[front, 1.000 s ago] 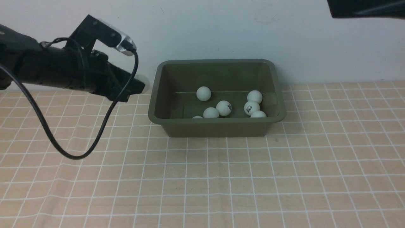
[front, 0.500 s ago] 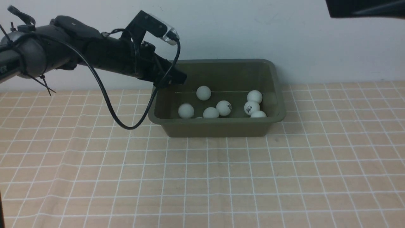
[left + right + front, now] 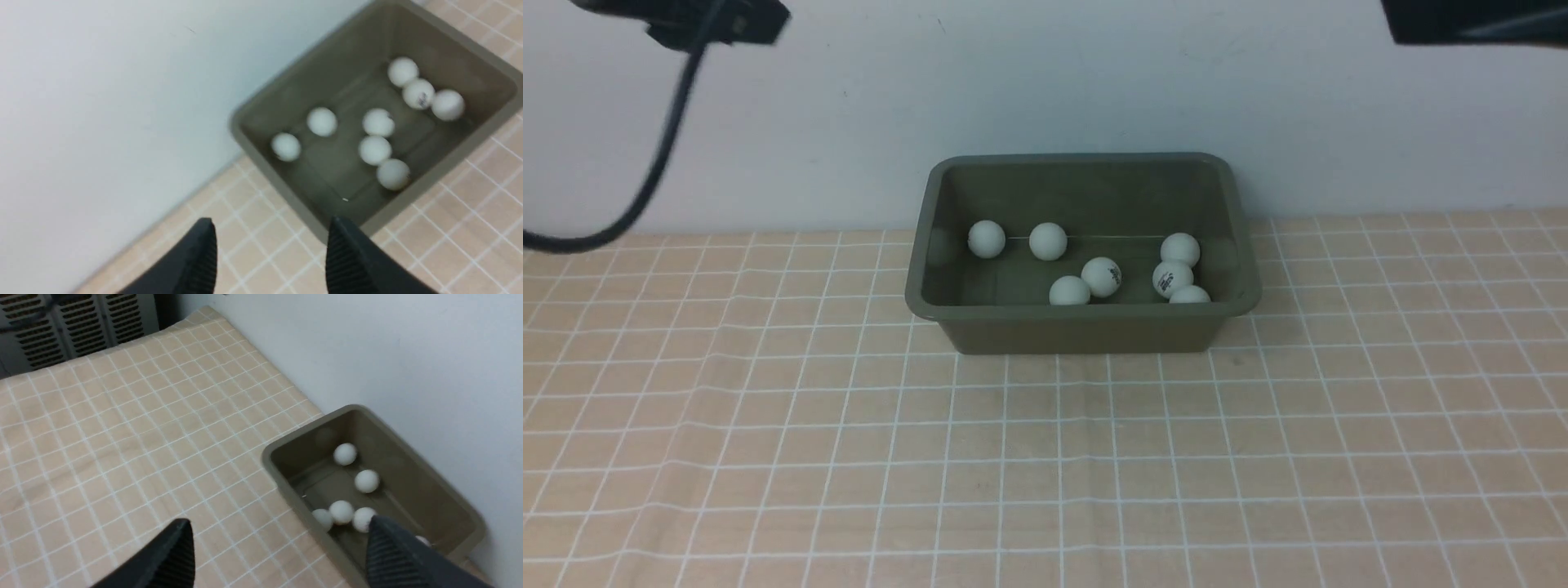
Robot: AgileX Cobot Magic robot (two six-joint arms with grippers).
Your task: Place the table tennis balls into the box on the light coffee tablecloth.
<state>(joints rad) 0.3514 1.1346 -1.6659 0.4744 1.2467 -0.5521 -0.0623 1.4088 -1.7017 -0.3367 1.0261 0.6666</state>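
Note:
The olive-green box [image 3: 1082,331] stands on the light coffee tablecloth [image 3: 1045,465], close to the white wall. Several white table tennis balls [image 3: 1101,276] lie inside it, one of them [image 3: 986,238] near its back left corner. Only a dark part of my left arm [image 3: 719,20] shows at the top left of the front view. In the left wrist view, my left gripper [image 3: 271,228] hangs high above the box [image 3: 445,45] and its balls [image 3: 375,150], jaws apart and empty. My right gripper [image 3: 280,526] is open and empty, high beside the box [image 3: 286,486] and its balls [image 3: 345,453].
A black cable [image 3: 645,192] hangs from my left arm at the far left. A dark part of my right arm [image 3: 1470,20] fills the top right corner. A grey slatted unit [image 3: 73,326] stands beyond the cloth's far edge in the right wrist view.
My left gripper carried a ball over the box's left end and let it go. The arm then rose to the top left. The ball rolled toward the box's back left corner.

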